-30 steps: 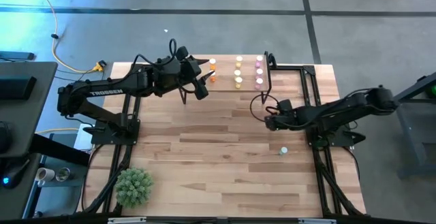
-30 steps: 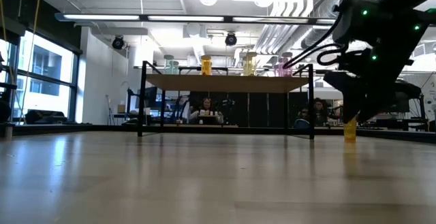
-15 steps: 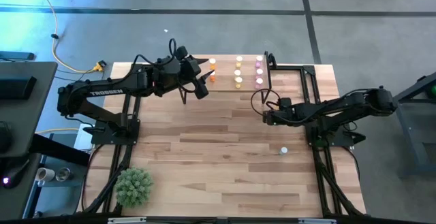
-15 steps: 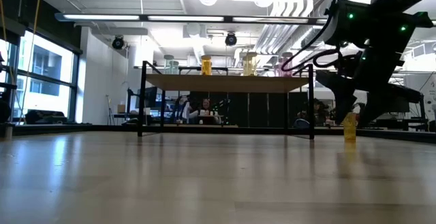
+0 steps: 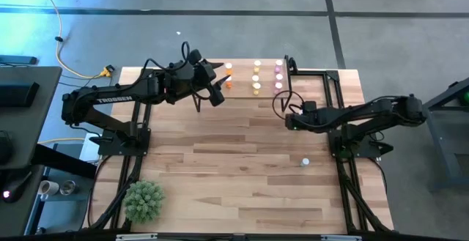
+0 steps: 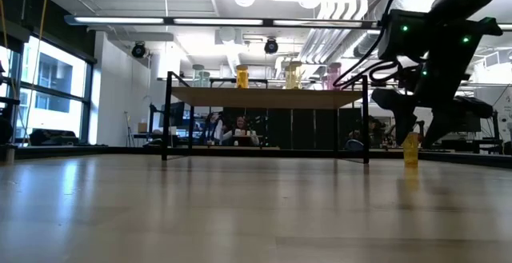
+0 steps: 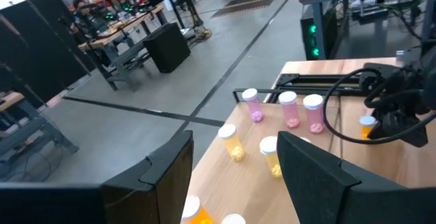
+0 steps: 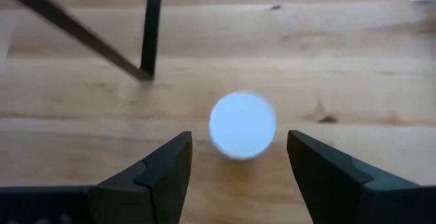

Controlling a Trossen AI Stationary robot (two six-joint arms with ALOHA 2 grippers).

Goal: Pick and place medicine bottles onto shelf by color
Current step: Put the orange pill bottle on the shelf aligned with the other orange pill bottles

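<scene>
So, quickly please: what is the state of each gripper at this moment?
Left gripper: open, holding nothing, raised at the shelf.
Right gripper: open, holding nothing, near a white-capped bottle standing on the table.

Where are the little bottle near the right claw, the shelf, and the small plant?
bottle (image 8: 242, 125), right wrist view, on its white cap.
shelf (image 6: 264, 97), low view, on its wooden front edge.
plant (image 5: 143, 201), high view, on its green leaves.

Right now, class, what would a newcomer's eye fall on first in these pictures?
Probably the small shelf at the table's far edge, with rows of orange, yellow and pink bottles on top. Next, the right gripper, fingers open, hanging near one white-capped bottle on the table. The left gripper hovers open over the shelf.
</scene>
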